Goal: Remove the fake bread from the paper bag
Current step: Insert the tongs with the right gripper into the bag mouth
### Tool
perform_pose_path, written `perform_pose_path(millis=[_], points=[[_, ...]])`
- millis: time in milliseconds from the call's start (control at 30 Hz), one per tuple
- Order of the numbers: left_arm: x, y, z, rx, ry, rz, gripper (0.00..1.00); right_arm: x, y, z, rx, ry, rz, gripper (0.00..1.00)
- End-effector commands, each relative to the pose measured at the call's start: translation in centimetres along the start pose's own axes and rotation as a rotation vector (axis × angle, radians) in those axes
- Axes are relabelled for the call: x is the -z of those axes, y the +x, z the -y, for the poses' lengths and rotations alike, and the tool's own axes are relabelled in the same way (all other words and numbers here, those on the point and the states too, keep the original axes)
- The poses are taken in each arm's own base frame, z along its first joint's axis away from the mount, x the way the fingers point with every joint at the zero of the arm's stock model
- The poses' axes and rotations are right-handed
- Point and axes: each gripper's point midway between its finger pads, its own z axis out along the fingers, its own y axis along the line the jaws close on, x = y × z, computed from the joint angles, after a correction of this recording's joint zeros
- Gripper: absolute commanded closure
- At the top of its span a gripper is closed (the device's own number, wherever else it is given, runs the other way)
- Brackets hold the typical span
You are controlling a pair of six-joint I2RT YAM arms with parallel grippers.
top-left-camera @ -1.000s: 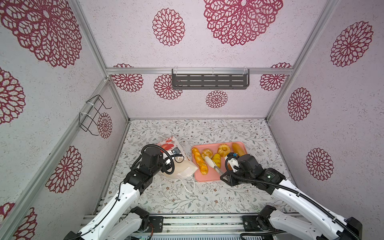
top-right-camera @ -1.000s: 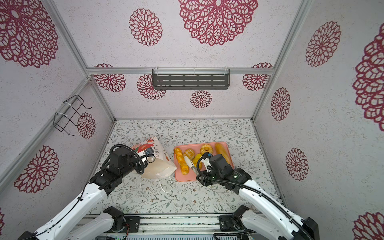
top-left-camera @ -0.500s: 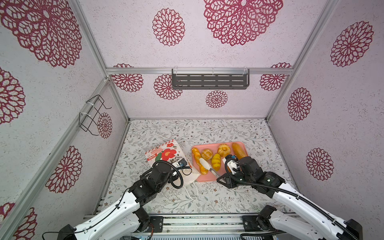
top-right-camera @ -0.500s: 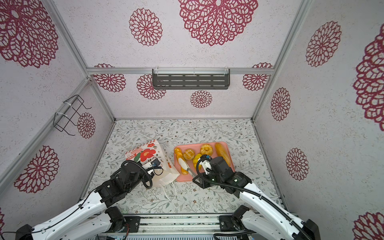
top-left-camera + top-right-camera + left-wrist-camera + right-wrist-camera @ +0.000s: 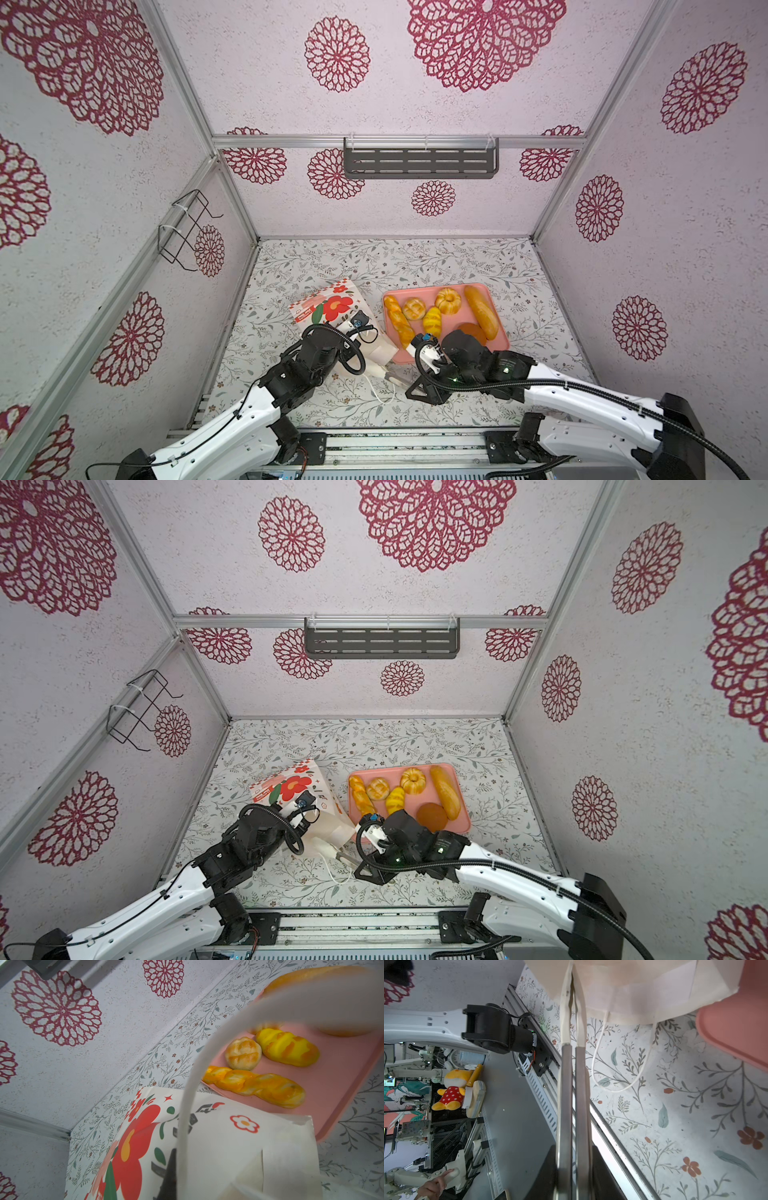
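left arm (image 5: pixel 307 365) still holding the paper bag's handle, right pincer (image 5: pixel 573 985) off the tray (image 5: pixel 424 292).

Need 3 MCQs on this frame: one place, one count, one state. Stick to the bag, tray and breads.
1. Where is the paper bag?
A) on the pink tray
B) on the table, left of the tray in both top views
C) against the back wall

2. How many fake breads lie on the tray?
A) three
B) nine
C) six

3. How does the bag sit?
A) lying on its side
B) standing upright
C) upside down

Key:
1 B: it lies beside the tray's left edge.
2 C: twisted stick, scored roll, yellow loaf, ring bun, long loaf, brown bun.
3 A: its rose print faces the top cameras.
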Motion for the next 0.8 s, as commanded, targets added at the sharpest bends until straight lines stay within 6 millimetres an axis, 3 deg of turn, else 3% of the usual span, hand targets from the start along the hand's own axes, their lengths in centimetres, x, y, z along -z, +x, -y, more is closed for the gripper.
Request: perform_pose_path(millis=[0, 167, 367, 500, 767], points=[[0.7, -1.0, -0.2, 0.085, 0.002, 0.060, 1.00, 0.2, -4.6, -2.1, 0.098, -0.037, 0.158, 0.91], [1.0, -1.1, -0.2, 0.145, 0.008, 0.076, 1.00, -2.1, -7.8, -1.1, 0.078, -0.011, 0.273, 0.89], [0.9, -1.0, -0.1, 0.179, 0.012, 0.070, 1.00, -5.6, -8.4, -1.5, 0.111, 0.016, 0.281, 0.84], [0.8, -0.9, -0.3, 0.194, 0.000, 0.077, 1.00, -6.0, -9.3, -2.1, 0.103, 0.008, 0.317, 0.74], [1.2, -1.2, -0.8, 0.270, -0.020, 0.109, 1.00, -7.1, -10.7, -2.3, 0.113, 0.022, 0.323, 0.68]])
